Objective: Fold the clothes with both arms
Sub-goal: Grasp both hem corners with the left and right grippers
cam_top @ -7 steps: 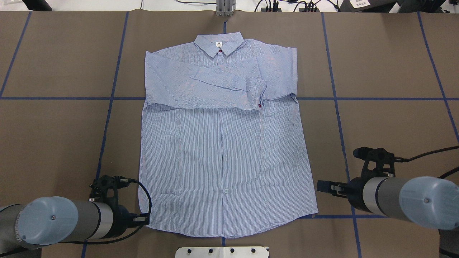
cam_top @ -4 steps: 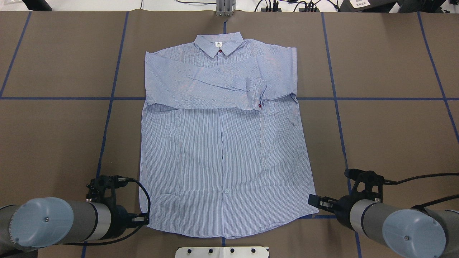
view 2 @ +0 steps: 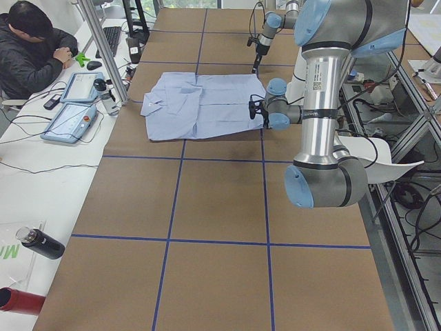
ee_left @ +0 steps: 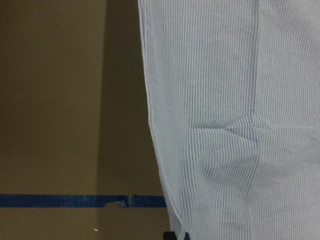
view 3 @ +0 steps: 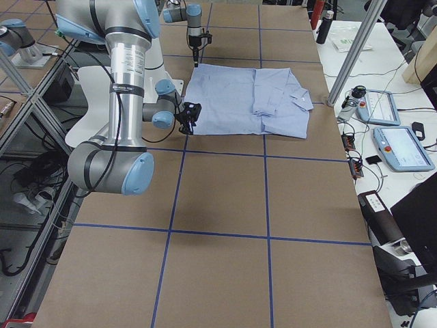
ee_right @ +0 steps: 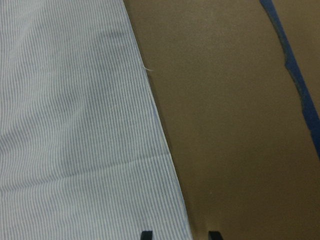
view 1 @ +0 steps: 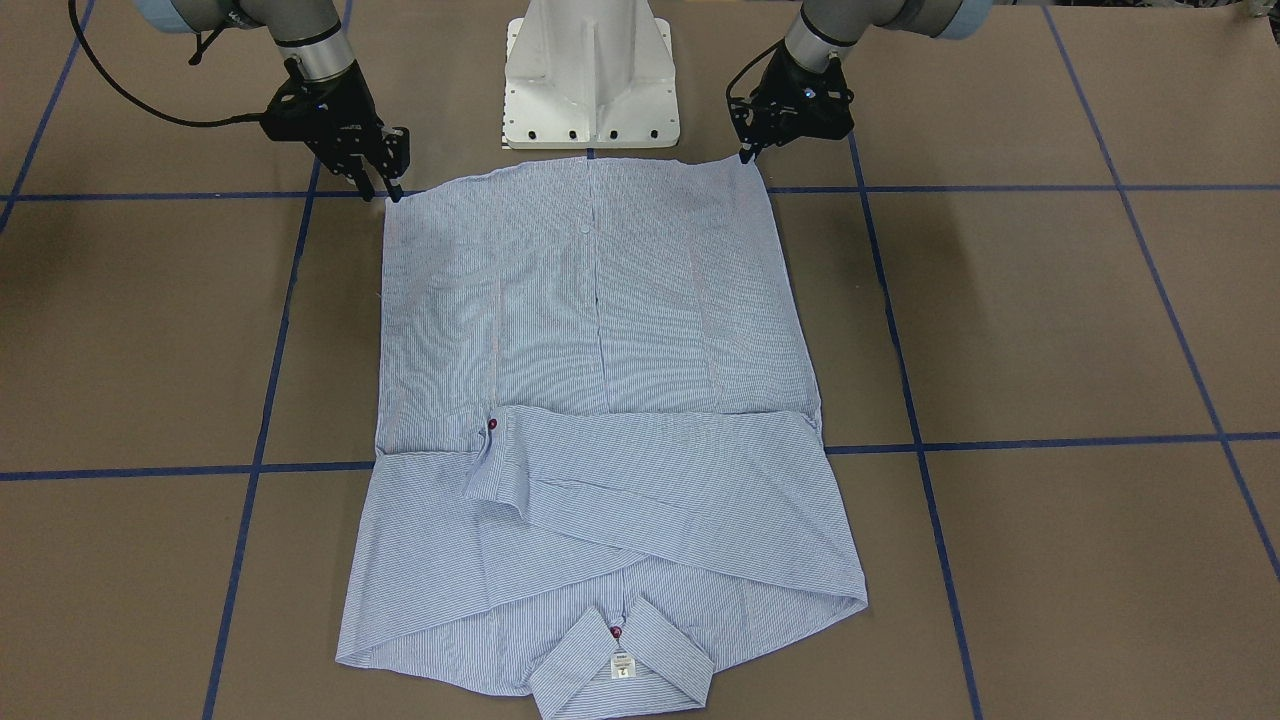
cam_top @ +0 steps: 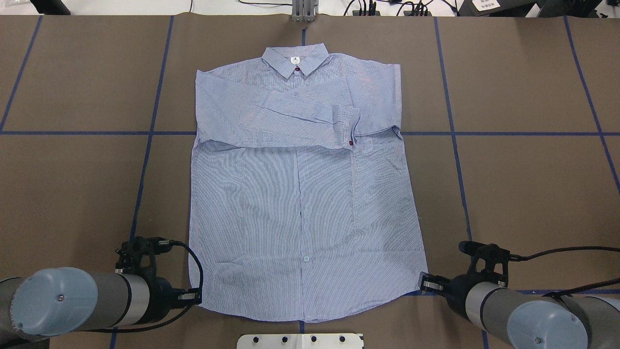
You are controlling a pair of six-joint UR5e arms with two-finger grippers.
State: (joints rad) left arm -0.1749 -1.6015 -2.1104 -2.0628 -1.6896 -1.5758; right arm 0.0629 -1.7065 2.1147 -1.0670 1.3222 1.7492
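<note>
A brown table (cam_top: 533,184) marked into squares by blue tape lines (cam_top: 145,165) fills the scene, with one white pedestal base (view 1: 590,75) at the robot's edge. On it there are one shirt (cam_top: 300,218), two arms and two grippers. The shirt lies flat and front up in the middle of the table, hem toward the robot and collar (cam_top: 283,55) at the far side. It is light blue with fine white stripes, and both long sleeves are folded across the chest, one cuff (cam_top: 351,126) lying on top. Two red buttons show, one at the collar (cam_top: 297,69) and one on the cuff (cam_top: 350,143), along with one pale button (cam_top: 305,259) low on the placket and one small white neck label (cam_top: 295,60). The left arm (cam_top: 72,300) and right arm (cam_top: 533,320) both reach low over the table toward the hem corners. The left gripper (cam_top: 193,295) sits at the hem's left corner, and its wrist view shows two narrow black tips closed on the cloth edge. The right gripper (cam_top: 426,283) is at the other corner with its fingertips (ee_right: 146,235) spread apart, the shirt's side edge lying between them.
</note>
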